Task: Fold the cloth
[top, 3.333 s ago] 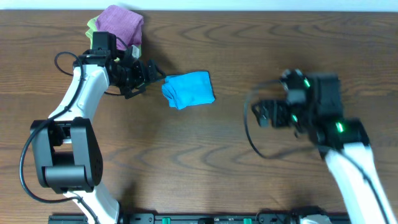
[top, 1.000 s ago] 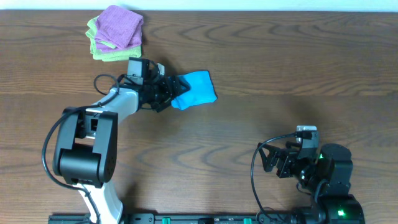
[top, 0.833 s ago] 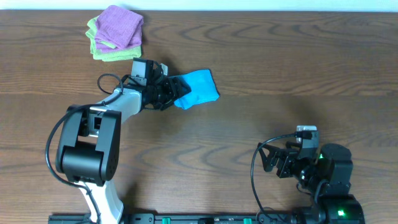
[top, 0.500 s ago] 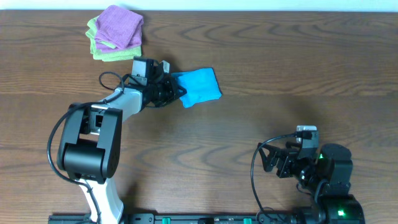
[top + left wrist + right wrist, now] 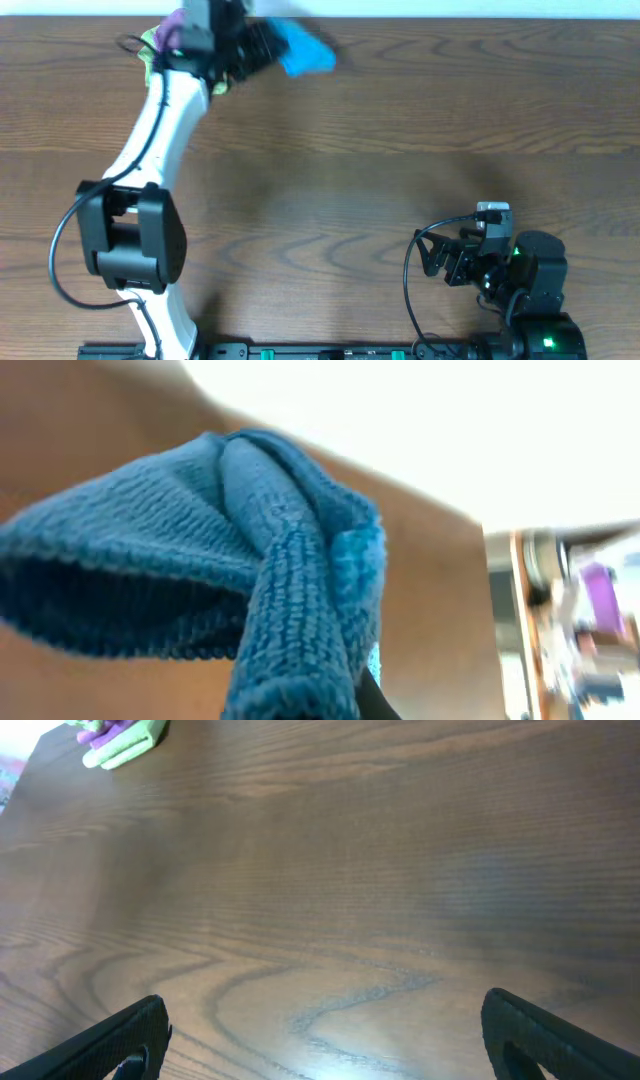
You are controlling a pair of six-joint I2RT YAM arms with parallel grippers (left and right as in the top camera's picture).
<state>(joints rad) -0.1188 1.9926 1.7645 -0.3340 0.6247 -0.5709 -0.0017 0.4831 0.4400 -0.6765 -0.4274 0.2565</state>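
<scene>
Left gripper (image 5: 266,44) is judged to be clamped on the blue cloth (image 5: 305,52). Its fingers are hardly seen in the wrist view, but the cloth is bunched right against that camera and appears to be held clear of the table (image 5: 400,150).

The cloth is located at the far edge of the table, just beside the stack of folded purple and green cloths (image 5: 122,750). In the overhead view it is blurred, so its exact outline cannot be read. In the left wrist view it is seen doubled over, with several layers gathered in a thick roll.

The right gripper (image 5: 440,262) is parked at the near right, fingers spread, nothing between them, well apart from the cloth.

Step in hand (judged): the already folded cloth is being carried to the stack for placement.

Notes for doing it well:
- The grip should be kept firm until the cloth is resting on the stack, so that the layers are not shaken loose.
- The cloth should be lowered flat, with its edges squared to the stack.
- Release should be made straight upward, so that the top layer is not dragged open.
- The stack below should not be nudged by the arm.
</scene>
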